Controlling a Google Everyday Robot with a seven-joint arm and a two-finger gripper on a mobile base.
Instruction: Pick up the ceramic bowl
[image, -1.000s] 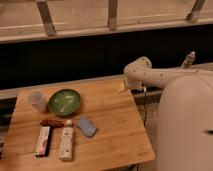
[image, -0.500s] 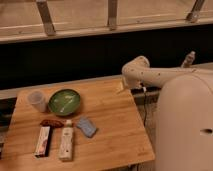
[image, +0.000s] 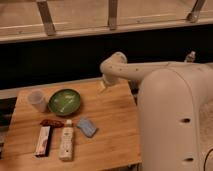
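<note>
The ceramic bowl (image: 65, 101) is round, shallow and glossy green with pale marks inside. It sits on the wooden table (image: 112, 127) at the back left, next to a small translucent white cup (image: 36, 100). My white arm reaches in from the right over the table's back edge. Its gripper (image: 102, 87) hangs just right of the bowl and apart from it, above the table top. Nothing shows in the gripper.
In front of the bowl lie a dark red snack (image: 51, 122), a red and white packet (image: 43, 141), a white bottle (image: 65, 142) and a blue packet (image: 86, 126). My white body (image: 175, 125) fills the right side. A dark wall and railing stand behind the table.
My arm has swung left along the table's back edge, bringing the gripper closer to the bowl. The things on the table have not moved.
</note>
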